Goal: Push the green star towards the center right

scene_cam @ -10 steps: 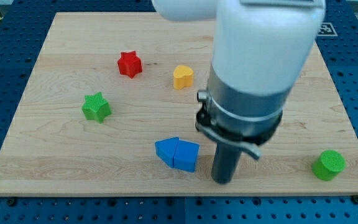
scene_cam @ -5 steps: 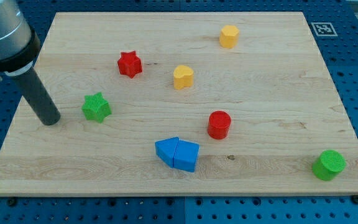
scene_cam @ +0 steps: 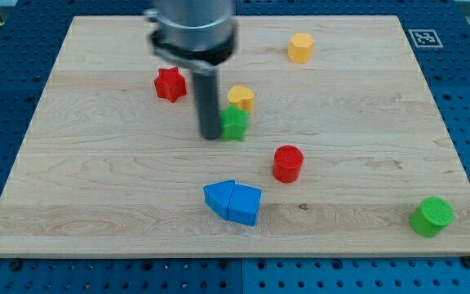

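Your tool, a gripless dark rod, sets its tip (scene_cam: 210, 135) against the view's-left side of the small green plastic star (scene_cam: 234, 124), mid-tabletop just below the yellow heart-shaped block (scene_cam: 241, 97), so that a push would drive the star rightward.

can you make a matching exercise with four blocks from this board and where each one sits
Blocks:
1. green star
2. green cylinder
3. red star
4. red cylinder

Places:
A. near the board's bottom right corner
B. just to the view's right of my tip, below the yellow heart
C. up and to the right of the blue blocks
D. to the view's left of the rod, in the upper half

Pairs: 1-B, 2-A, 3-D, 4-C
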Available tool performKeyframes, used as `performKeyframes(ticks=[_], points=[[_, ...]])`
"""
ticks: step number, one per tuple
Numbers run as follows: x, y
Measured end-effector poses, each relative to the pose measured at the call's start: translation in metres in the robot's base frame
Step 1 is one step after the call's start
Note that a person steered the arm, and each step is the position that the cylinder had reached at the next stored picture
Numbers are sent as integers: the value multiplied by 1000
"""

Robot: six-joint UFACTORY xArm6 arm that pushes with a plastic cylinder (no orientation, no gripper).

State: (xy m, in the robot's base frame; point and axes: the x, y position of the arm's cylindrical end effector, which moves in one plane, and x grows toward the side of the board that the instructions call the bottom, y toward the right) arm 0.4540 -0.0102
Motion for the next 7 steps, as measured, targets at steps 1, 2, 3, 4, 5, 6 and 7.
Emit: performKeyframes(ticks=[1,2,3,4,5,6,7], points=[[-20,71],[-48,110],[-91,126],[-96,184],[-78,207],[-87,202],[-109,170]])
